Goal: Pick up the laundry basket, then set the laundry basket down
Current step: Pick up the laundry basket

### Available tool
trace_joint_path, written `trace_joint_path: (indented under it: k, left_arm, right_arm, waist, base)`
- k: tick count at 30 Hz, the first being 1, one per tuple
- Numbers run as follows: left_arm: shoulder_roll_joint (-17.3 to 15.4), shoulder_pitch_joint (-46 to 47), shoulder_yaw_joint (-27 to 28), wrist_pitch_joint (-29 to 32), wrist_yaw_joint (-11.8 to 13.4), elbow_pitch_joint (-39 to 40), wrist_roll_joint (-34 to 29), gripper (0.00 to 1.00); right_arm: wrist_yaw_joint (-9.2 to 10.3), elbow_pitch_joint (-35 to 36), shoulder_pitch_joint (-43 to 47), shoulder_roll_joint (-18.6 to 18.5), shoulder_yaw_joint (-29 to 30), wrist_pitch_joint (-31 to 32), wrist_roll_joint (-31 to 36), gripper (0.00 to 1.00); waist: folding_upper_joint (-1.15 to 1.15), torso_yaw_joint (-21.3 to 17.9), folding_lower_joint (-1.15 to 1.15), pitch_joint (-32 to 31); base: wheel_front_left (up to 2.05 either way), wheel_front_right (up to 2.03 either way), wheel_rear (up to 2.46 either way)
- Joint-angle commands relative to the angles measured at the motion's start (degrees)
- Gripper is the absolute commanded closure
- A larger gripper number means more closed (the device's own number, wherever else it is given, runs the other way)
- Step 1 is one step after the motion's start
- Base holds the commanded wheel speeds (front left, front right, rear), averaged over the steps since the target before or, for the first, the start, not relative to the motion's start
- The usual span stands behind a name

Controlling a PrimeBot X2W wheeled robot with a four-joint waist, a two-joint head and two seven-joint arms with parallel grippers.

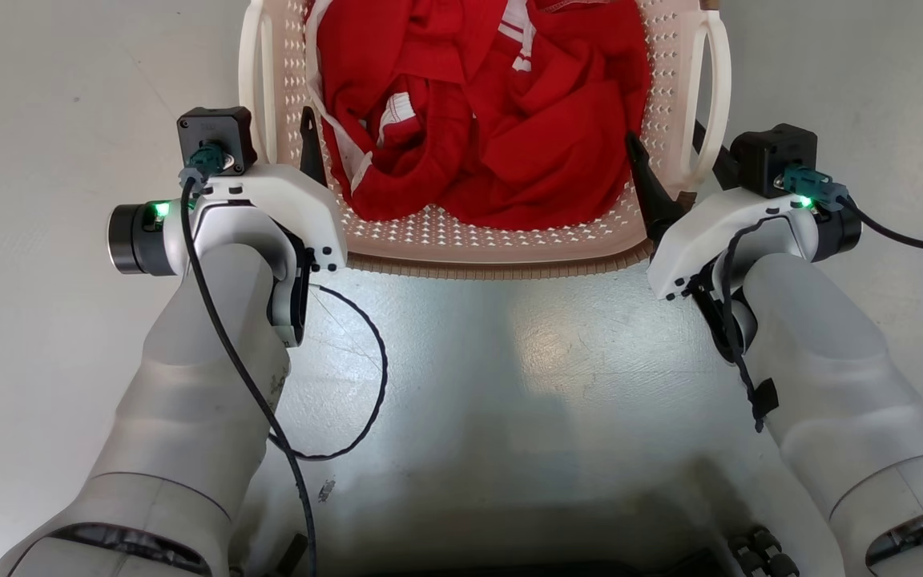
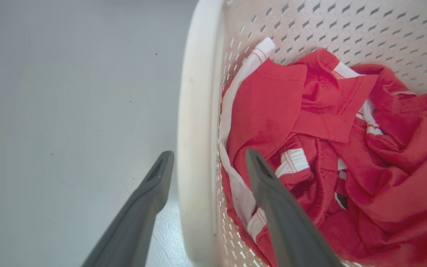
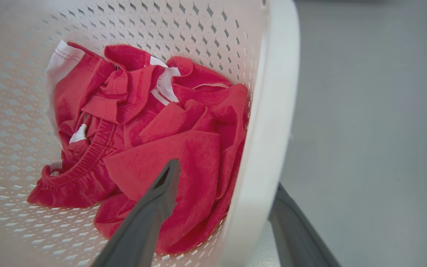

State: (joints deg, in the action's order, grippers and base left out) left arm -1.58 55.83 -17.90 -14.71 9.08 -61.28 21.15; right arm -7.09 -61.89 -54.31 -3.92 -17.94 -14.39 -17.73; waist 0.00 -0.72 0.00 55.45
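I see laundry basket (image 1: 469, 236) on floor (image 1: 509, 361) ahead btwn both arms, red clothes (image 1: 509, 104) inside. L claw (image 2: 209, 152) & R claw (image 3: 226, 174) wide open, each straddling a side handle (image 2: 197, 111), gripping nothing.

No readable text, label or number shows on the laundry basket (image 1: 469, 240) or red clothes (image 1: 493, 120).

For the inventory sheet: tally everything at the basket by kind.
Laundry basket: 1
Loop handles: 2
Grippers: 2, left gripper and right gripper
Red-and-white clothes pile: 1, garments uncountable
Total: 6
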Motion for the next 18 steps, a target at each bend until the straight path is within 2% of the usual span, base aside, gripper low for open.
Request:
trace_joint_path:
  k: [1, 7, 8, 9, 10, 12, 15, 18]
  left_arm:
    - [-1.3, -0.6, 0.7, -0.3, 0.7, 0.7, 0.4, 0.00]
    - [-1.3, -0.4, 0.4, -0.3, 0.6, 0.9, 0.3, 0.00]
    - [-1.3, -0.3, 0.3, -0.3, 0.3, 0.9, 0.4, 0.14]
    - [-1.3, -0.3, 0.3, -0.3, 0.0, 1.0, 0.5, 0.42]
    - [-1.3, -0.2, 0.1, -0.3, -0.3, 0.9, 0.6, 0.99]
    - [-1.3, -0.1, -0.2, -0.3, -0.7, 0.9, 0.9, 1.00]
    - [-1.3, 0.1, -0.9, -0.3, -0.8, 0.8, 1.2, 1.00]
    - [-1.3, 0.2, -1.6, -0.3, -0.8, 0.6, 1.8, 1.00]
  right_arm:
    - [-0.40, 0.1, 1.9, 1.0, -0.7, -0.6, -0.3, 0.00]
    - [-0.40, -0.2, 1.7, 1.0, -0.4, -0.6, -0.4, 0.00]
    - [-0.40, -0.2, 1.7, 1.0, -0.5, -0.6, -0.6, 0.00]
    - [-0.40, -0.3, 1.7, 1.0, -0.5, -0.6, -0.8, 0.12]
    - [-0.40, -0.4, 1.7, 1.0, -0.5, -0.6, -1.1, 0.40]
    - [-0.40, -0.5, 1.7, 1.0, -0.7, -0.6, -1.8, 0.75]
    - [-0.40, -0.6, 1.8, 1.0, -0.9, -0.6, -3.0, 0.77]
    - [-0.40, -0.7, 2.0, 1.0, -1.1, -0.6, -3.7, 0.89]
  waist:
    - [0.00, 0.0, 0.00, 0.0]
    - [0.00, 0.1, 0.00, 0.2]
    - [0.00, 0.0, 0.00, 0.3]
    - [0.00, 0.0, 0.00, 0.3]
    - [0.00, -0.1, 0.00, 0.4]
    - [0.00, -0.1, 0.00, 0.5]
    - [0.00, -0.3, 0.00, 0.6]
    - [0.00, -0.3, 0.00, 0.6]
  base:
    - [0.00, 0.00, 0.00]
    - [0.00, 0.00, 0.00]
    - [0.00, 0.00, 0.00]
    - [0.00, 0.00, 0.00]
    - [0.00, 0.00, 0.00]
    - [0.00, 0.00, 0.00]
    - [0.00, 0.00, 0.00]
    - [0.00, 0.00, 0.00]
